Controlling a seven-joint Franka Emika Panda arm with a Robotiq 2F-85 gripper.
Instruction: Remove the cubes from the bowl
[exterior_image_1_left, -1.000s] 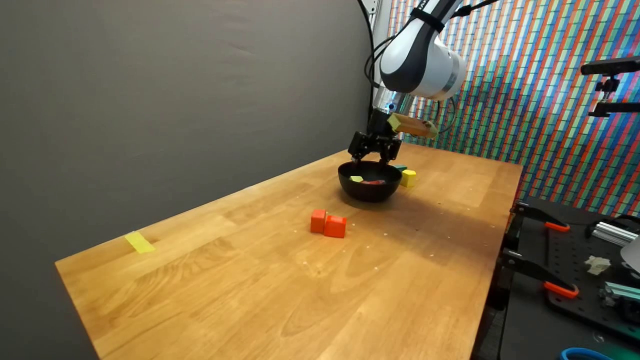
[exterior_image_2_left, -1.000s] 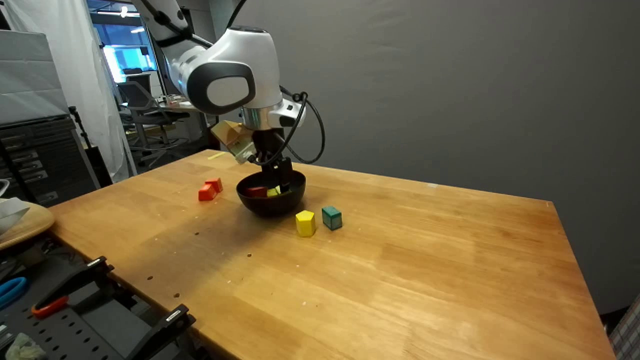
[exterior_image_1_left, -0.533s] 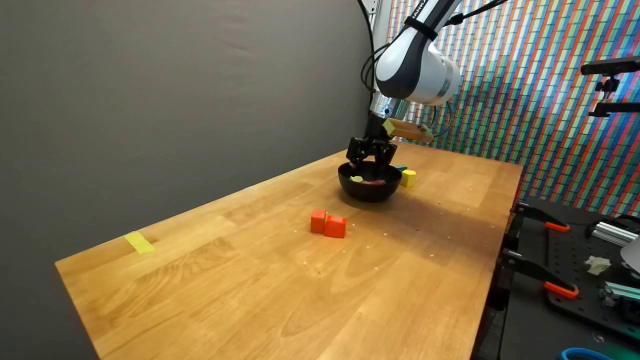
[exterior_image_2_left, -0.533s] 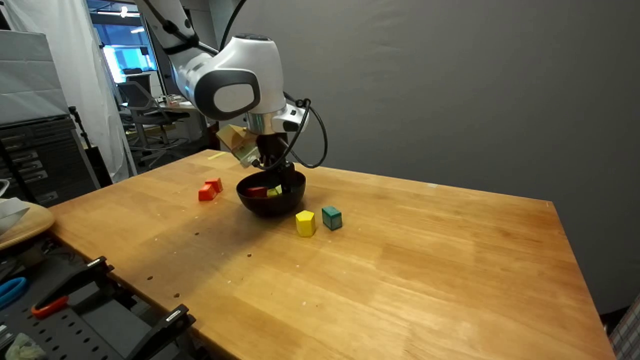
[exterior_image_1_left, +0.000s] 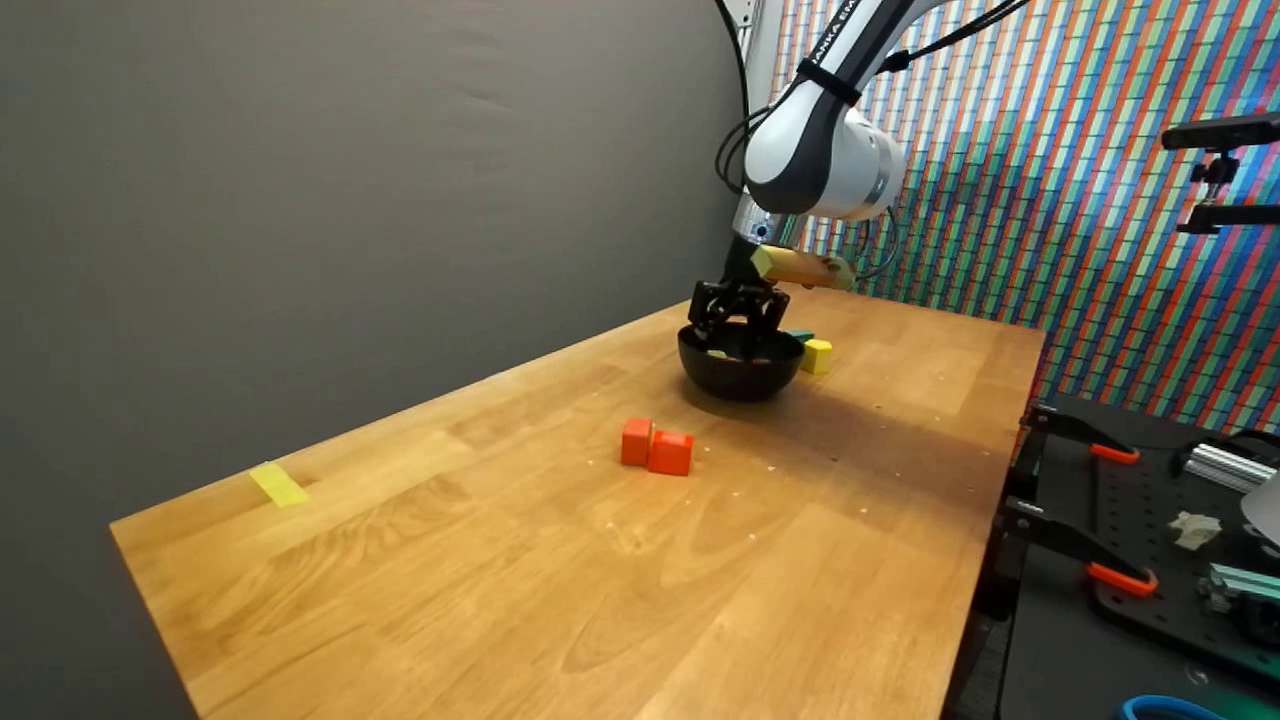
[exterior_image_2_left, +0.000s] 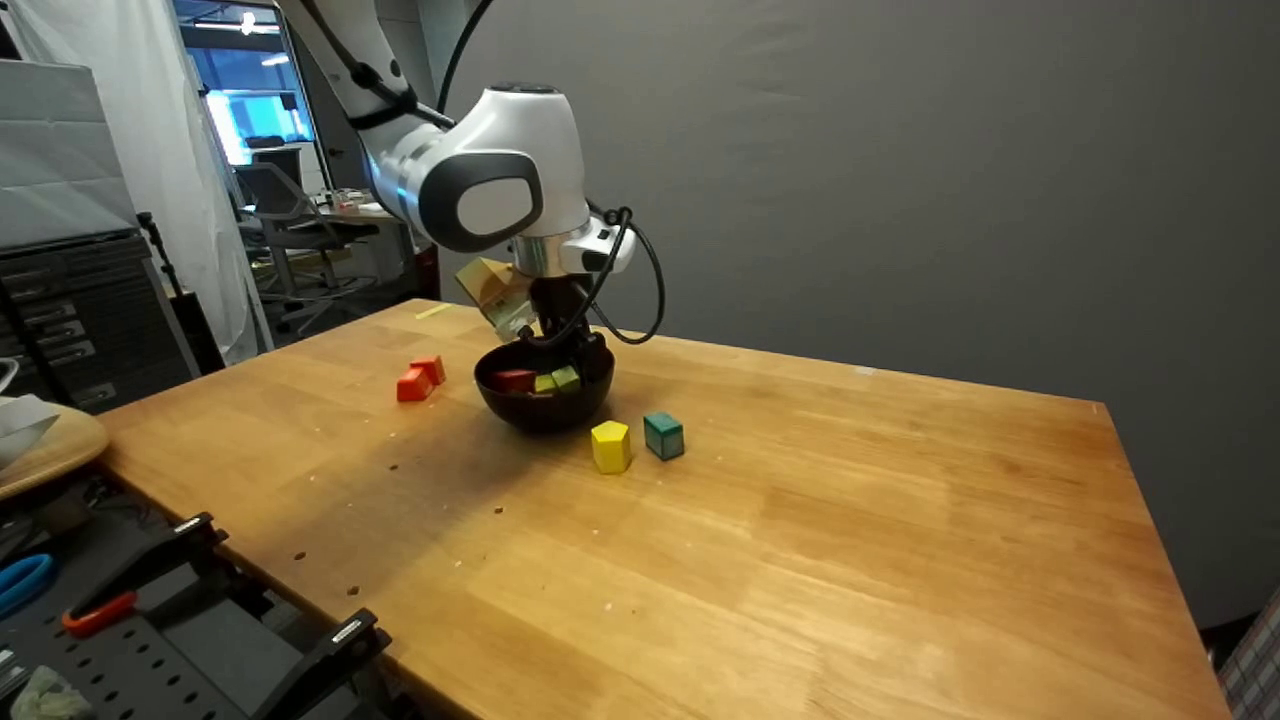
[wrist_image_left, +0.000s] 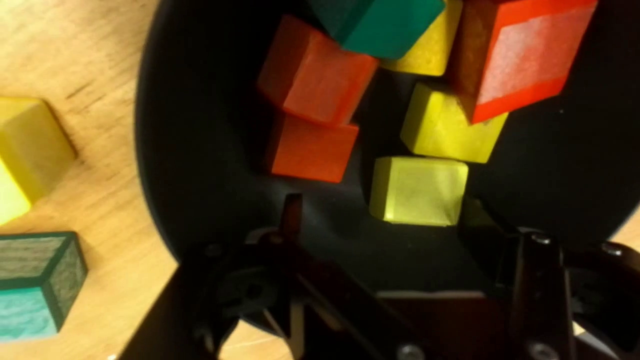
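Inside the bowl rim (wrist_image_left: 143, 120), wide-parted gripper (wrist_image_left: 383, 215).

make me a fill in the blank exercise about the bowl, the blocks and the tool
The bowl that holds the cubes is coloured ____.
On the table, next to the green block, stands a pentagonal block coloured ____.
In both exterior views, the two matching blocks side by side outside the bowl are coloured ____.
In the wrist view, the jaws of the tool are not shut but ____.

Missing words: black; yellow; red; open.
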